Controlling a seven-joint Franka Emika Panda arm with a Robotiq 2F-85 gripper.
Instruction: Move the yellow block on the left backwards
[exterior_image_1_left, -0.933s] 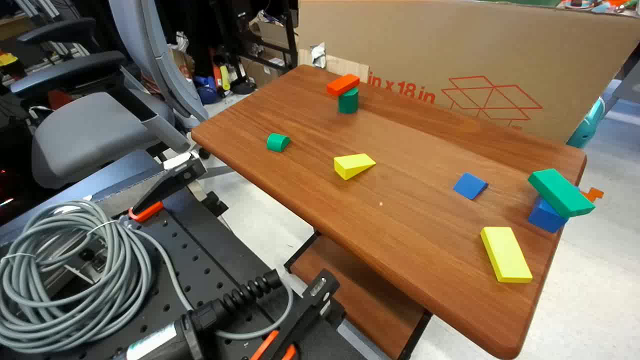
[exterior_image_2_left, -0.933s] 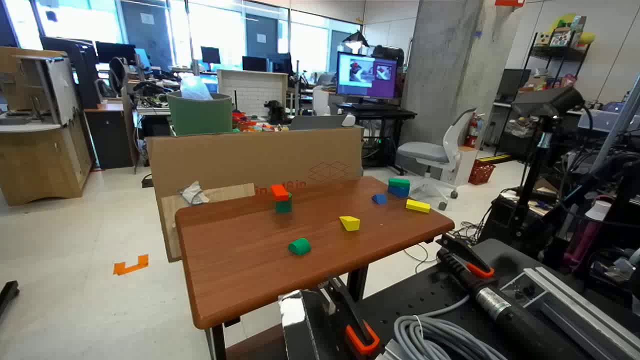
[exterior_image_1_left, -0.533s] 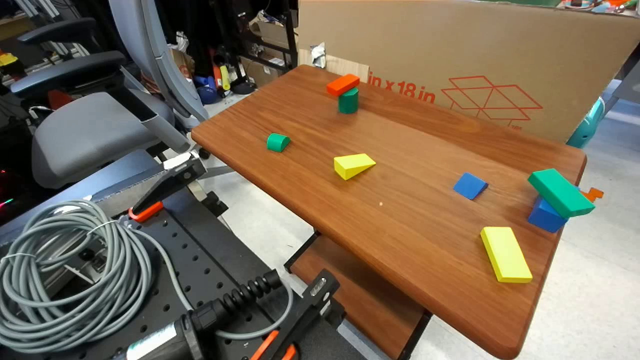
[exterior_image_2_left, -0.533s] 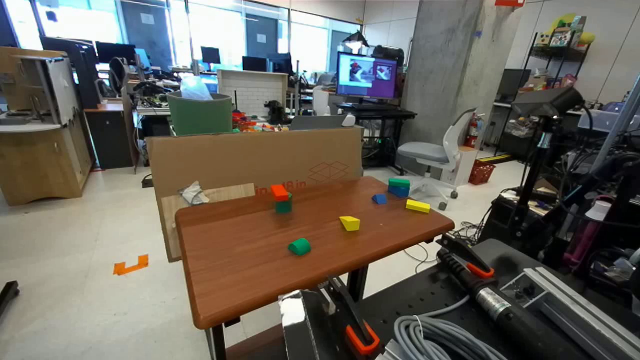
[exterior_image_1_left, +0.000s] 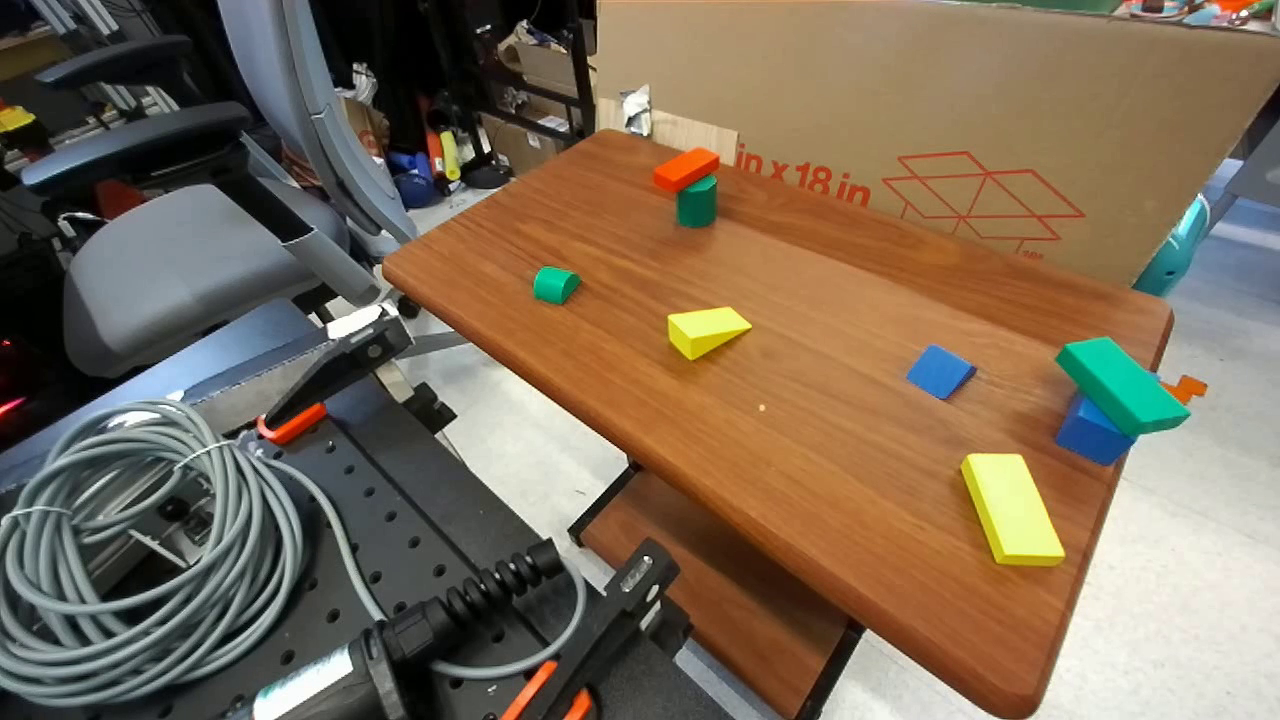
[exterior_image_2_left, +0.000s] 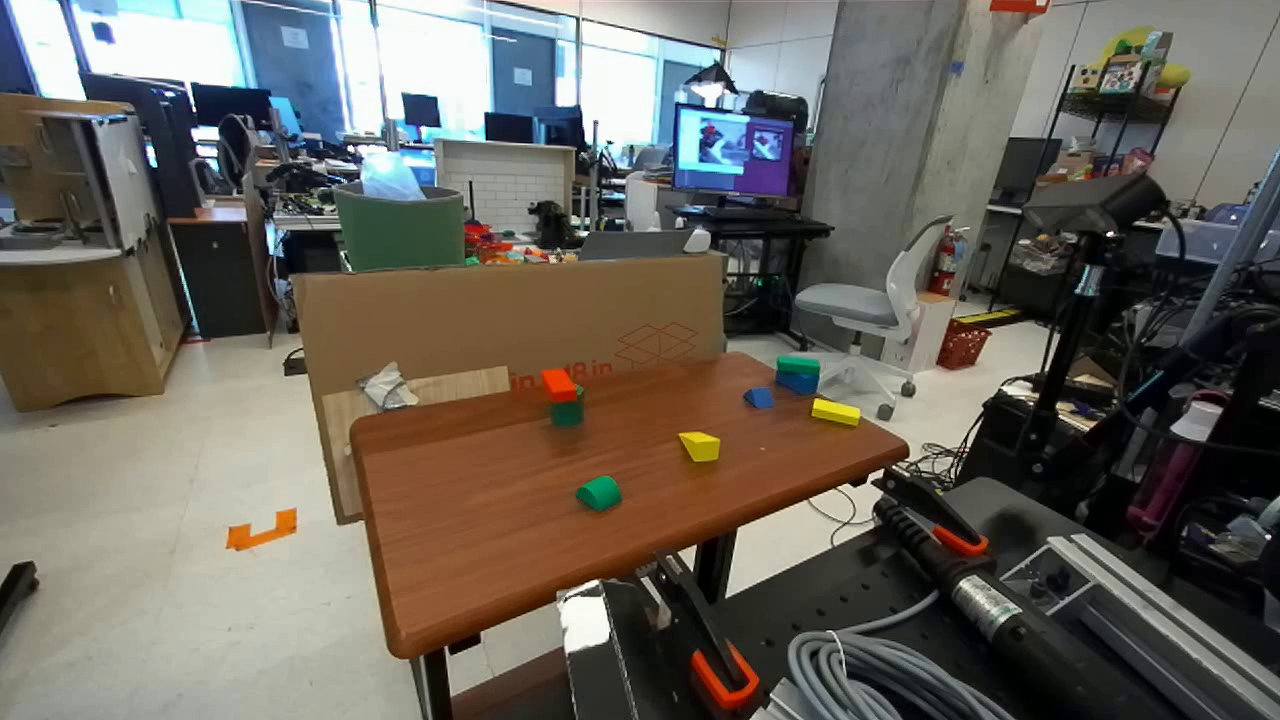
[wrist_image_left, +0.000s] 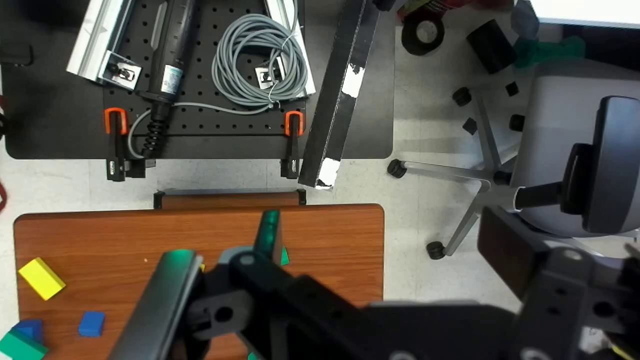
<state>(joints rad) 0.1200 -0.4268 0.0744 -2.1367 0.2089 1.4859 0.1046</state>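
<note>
Ylw wedge (exterior_image_1_left: 703, 332) on surface (exterior_image_1_left: 850, 330), untouched. Bkwd move prob. not begun, all to do. Fingers (wrist_image_left: 267, 240) wide apart, nothing held.

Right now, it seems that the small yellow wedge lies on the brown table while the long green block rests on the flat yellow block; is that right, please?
Not quite: the long green block rests on a blue block, not the flat yellow block, as both exterior views show. The small yellow wedge does lie on the brown table.
</note>
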